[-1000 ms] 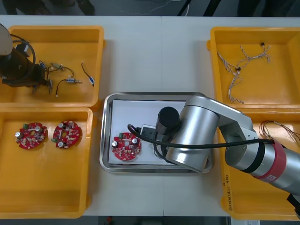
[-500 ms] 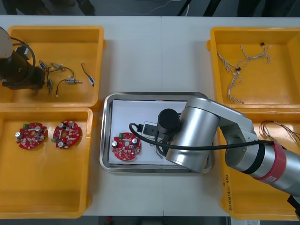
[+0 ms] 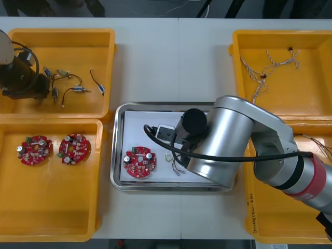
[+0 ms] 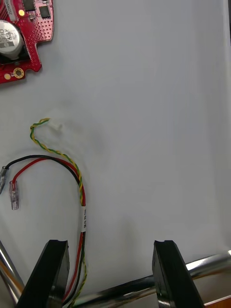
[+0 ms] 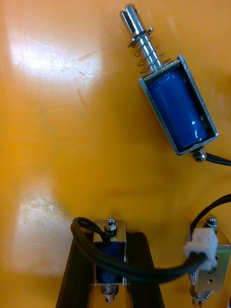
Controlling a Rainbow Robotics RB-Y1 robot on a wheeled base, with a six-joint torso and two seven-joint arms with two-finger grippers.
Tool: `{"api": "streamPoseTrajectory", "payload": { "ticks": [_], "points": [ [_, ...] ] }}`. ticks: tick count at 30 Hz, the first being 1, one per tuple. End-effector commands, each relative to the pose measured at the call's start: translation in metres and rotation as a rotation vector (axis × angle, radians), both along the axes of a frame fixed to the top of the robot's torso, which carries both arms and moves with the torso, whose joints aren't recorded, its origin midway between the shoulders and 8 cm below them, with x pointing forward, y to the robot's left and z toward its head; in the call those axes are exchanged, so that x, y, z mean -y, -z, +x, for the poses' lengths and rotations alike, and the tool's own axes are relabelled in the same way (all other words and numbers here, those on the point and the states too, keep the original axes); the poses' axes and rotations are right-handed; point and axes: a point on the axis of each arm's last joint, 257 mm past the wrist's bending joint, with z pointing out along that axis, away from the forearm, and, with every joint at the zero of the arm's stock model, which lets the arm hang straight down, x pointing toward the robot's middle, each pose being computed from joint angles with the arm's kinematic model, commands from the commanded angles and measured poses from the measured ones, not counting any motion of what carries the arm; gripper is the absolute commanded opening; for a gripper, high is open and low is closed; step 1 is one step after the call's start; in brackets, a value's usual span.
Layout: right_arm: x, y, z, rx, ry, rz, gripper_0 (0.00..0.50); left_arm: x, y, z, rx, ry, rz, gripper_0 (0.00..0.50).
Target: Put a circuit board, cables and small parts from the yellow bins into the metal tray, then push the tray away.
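Two sets — right jaws wide over the tray's [image 3: 116, 150] cable [image 4: 80, 191], left jaws clamping a small metal part [image 5: 110, 251].

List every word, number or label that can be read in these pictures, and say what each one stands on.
No text here is legible.
White label band on the red, black and yellow-green cable: dark print, too blurred to read.
Dark handwritten marking on the rim of the near right yellow plastic bin: too small to read.
Round red circuit board in the shiny metal tray: no legible print.
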Motion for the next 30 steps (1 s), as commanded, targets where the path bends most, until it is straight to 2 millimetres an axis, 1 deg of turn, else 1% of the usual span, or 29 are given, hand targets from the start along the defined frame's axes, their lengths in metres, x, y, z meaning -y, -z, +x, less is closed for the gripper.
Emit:
{"api": "streamPoseTrajectory", "payload": {
  "ticks": [1,2,6,10,11,15,17,19,21,22,25,26,28,29,30],
  "points": [
    [-0.010,-0.042,0.003,0.013,0.006,0.060,0.500,-0.009,-0.004,-0.003,-0.005,0.119,0.066,0.000],
    [-0.008,-0.050,0.004,0.006,0.026,0.066,0.500,-0.010,-0.007,-0.004,-0.007,0.115,0.058,0.000],
    [0.000,-0.070,0.007,-0.021,0.072,0.081,0.500,-0.009,-0.023,-0.008,-0.006,0.100,0.025,0.000],
    [-0.006,-0.099,0.019,-0.018,0.092,0.159,0.500,-0.008,-0.047,-0.013,-0.004,0.093,-0.005,0.000],
    [-0.005,-0.109,0.023,-0.016,0.119,0.197,0.500,-0.009,-0.053,-0.016,-0.008,0.092,-0.006,0.000],
    [0.000,-0.130,0.033,-0.035,0.209,0.291,0.500,-0.009,-0.076,-0.021,-0.003,0.095,0.002,0.000],
    [0.010,-0.141,0.043,-0.048,0.272,0.329,0.500,-0.009,-0.089,-0.026,-0.008,0.095,0.009,0.000],
    [0.017,-0.148,0.050,-0.046,0.316,0.347,0.500,-0.008,-0.097,-0.031,-0.015,0.094,0.016,0.000],
    [0.029,-0.163,0.064,-0.023,0.377,0.370,0.500,-0.003,-0.110,-0.037,-0.021,0.073,0.017,0.000],
    [0.032,-0.165,0.067,-0.019,0.392,0.373,0.500,-0.001,-0.113,-0.039,-0.024,0.069,0.020,0.000],
    [0.054,-0.185,0.087,0.019,0.472,0.398,0.500,0.015,-0.131,-0.050,-0.031,0.049,0.031,0.000],
    [0.057,-0.187,0.090,0.022,0.484,0.402,0.500,0.018,-0.133,-0.052,-0.032,0.051,0.035,0.000],
    [0.075,-0.194,0.100,0.028,0.541,0.425,0.500,0.031,-0.142,-0.059,-0.035,0.043,0.029,0.000],
    [0.080,-0.195,0.102,0.026,0.554,0.431,0.500,0.035,-0.145,-0.061,-0.034,0.045,0.028,0.000],
    [0.089,-0.200,0.107,0.029,0.581,0.446,0.500,0.042,-0.149,-0.065,-0.035,0.049,0.031,0.000]
  ]
}}
